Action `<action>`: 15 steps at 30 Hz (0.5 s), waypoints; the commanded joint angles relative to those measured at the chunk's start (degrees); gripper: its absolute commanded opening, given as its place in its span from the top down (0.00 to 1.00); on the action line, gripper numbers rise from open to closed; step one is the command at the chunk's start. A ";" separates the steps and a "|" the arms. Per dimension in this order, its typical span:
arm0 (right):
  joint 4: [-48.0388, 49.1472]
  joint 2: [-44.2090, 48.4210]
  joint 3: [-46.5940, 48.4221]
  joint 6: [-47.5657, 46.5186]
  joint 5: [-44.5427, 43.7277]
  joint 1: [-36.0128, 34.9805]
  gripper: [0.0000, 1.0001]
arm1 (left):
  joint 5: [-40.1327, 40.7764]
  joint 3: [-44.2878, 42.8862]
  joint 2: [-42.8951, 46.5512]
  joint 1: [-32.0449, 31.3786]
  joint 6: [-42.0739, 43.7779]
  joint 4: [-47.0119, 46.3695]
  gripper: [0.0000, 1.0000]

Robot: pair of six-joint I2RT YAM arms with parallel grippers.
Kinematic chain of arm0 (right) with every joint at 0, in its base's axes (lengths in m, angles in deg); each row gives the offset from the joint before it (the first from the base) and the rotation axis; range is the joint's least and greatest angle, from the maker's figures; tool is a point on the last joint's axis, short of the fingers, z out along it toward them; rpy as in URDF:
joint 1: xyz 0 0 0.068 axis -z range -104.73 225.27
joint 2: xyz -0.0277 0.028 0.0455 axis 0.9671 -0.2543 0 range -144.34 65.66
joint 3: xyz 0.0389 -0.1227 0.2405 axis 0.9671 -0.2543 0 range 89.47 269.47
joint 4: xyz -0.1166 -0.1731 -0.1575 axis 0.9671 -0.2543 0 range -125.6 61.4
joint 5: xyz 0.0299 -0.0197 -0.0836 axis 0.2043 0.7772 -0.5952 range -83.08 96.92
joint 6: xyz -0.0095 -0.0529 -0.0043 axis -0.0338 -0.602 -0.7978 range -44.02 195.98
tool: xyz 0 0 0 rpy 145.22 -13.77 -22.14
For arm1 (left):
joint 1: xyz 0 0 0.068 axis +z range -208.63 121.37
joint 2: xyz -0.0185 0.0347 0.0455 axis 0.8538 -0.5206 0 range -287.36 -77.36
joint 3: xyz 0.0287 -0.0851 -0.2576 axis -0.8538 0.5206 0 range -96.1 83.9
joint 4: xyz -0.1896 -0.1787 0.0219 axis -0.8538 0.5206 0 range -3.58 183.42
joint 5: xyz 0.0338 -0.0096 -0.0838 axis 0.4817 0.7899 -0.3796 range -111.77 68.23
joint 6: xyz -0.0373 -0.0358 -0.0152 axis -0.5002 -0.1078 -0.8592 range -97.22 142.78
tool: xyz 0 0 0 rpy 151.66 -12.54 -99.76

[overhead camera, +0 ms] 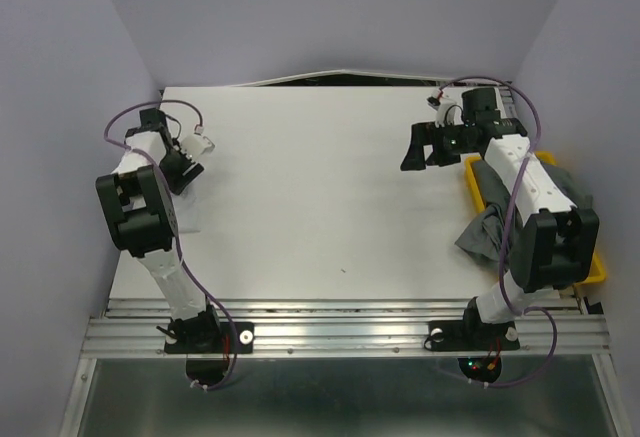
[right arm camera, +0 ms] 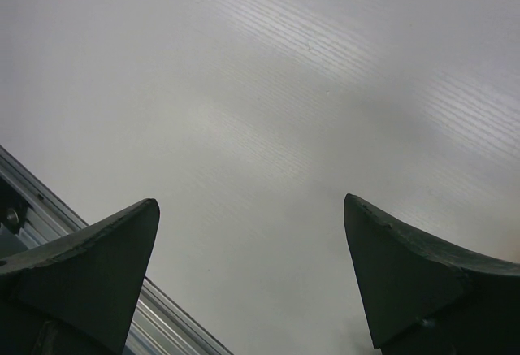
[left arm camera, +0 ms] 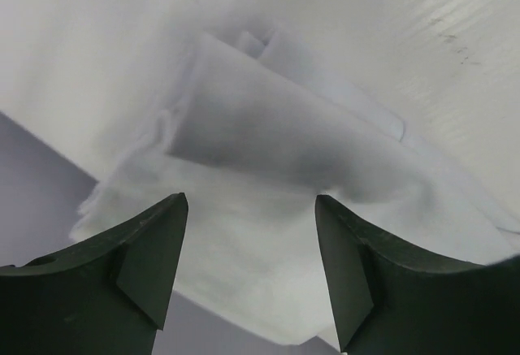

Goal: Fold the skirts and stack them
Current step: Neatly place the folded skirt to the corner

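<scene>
Claws both apart: L gripper (left arm camera: 249, 201) hovers over folded white skirt (left arm camera: 268, 127); R gripper (right arm camera: 250, 202) over table (right arm camera: 284, 71), far R side.

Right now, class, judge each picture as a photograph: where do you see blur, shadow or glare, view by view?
Top external: soft, even light; bright glints on the rail. Left wrist: the white skirt is out of focus, a grey shadow across its fold; left fingers dark but sharper. Right wrist: streaky sheen on the table; right fingers almost silhouettes.
</scene>
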 commanded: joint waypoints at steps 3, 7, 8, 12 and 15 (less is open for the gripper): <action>-0.40 1.29 6.71 1.41 3.22 0.47 0.00 | -0.22 -20.28 7.75 0.31 1.76 8.01 0.22; 0.48 1.37 6.99 2.98 4.01 0.47 0.00 | -1.08 -26.72 9.77 -0.04 0.35 11.89 0.11; 1.61 1.98 6.64 3.51 4.10 0.47 0.00 | -1.35 -26.55 12.21 -0.30 -1.57 10.59 0.07; 5.84 3.39 3.83 7.37 4.80 0.47 0.00 | -2.85 -18.06 21.00 -6.95 -10.96 3.48 0.01; 8.82 4.45 0.84 9.75 6.03 0.47 0.00 | -1.44 -8.64 28.56 -15.05 -21.77 -5.05 0.01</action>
